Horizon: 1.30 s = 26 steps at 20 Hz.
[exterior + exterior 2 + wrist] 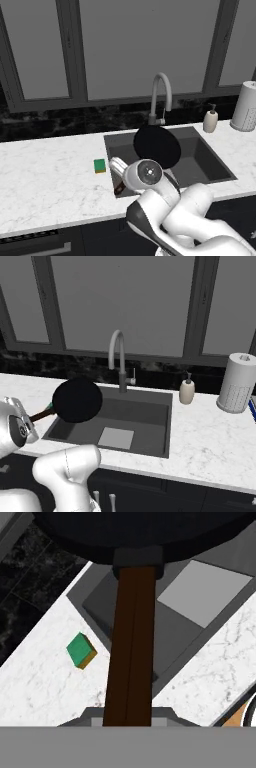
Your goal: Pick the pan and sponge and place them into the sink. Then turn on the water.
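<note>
The black pan (157, 146) hangs tilted in the air over the left part of the dark grey sink (202, 160), clear of the basin floor. My gripper (128, 718) is shut on the pan's long brown handle (131, 652), which runs up to the pan (135, 532) at the top of the hand view. From the right base view the pan (77, 400) floats over the sink's left edge (55, 428). The green sponge (100, 165) lies flat on the white counter just left of the sink, and it lies left of the handle as the sponge (81, 650). No water runs from the faucet (161, 95).
A white soap dispenser (210, 120) stands behind the sink's right corner, with a paper towel roll (246, 106) further right. A pale square patch (116, 438) marks the basin floor. Dark window frames and a black backsplash close off the back of the marble counter (45, 180).
</note>
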{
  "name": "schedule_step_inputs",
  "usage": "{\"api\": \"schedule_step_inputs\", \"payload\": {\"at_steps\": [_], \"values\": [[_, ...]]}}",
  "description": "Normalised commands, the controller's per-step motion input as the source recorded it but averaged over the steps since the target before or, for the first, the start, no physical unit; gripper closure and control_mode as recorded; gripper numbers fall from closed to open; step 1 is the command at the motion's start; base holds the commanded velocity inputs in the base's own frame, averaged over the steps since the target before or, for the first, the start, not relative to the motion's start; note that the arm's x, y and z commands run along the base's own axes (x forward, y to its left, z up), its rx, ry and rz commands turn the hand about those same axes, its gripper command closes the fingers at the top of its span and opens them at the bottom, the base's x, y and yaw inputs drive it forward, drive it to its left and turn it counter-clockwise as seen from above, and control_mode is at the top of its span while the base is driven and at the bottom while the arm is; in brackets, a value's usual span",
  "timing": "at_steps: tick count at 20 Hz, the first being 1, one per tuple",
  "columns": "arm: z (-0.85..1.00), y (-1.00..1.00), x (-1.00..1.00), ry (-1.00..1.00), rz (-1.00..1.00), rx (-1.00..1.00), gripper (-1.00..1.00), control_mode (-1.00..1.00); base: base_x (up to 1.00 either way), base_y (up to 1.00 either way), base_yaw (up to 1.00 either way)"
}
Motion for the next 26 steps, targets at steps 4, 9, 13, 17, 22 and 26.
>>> {"api": "schedule_step_inputs", "payload": {"at_steps": [4, 9, 13, 17, 22, 26], "values": [[0.0, -0.32, 0.14, 0.11, 0.0, 0.01, 1.0, -1.0, 0.0, 0.0, 0.0], [0.0, -0.04, 0.33, 0.16, -0.01, 0.0, 1.0, -1.0, 0.0, 0.0, 0.0], [0.0, 0.0, 0.36, 0.07, -0.07, 0.0, 1.0, -1.0, 0.0, 0.0, 0.0], [-0.05, -0.19, 0.27, 0.07, -0.18, 0.0, 1.0, -1.0, 0.0, 0.0, 0.0], [-0.08, -0.37, 0.39, 0.19, -0.37, 0.0, 1.0, -1.0, 0.0, 0.0, 0.0], [-0.17, -0.38, 0.34, 0.2, -0.26, 0.0, 1.0, -1.0, 0.0, 0.0, 0.0]]}}
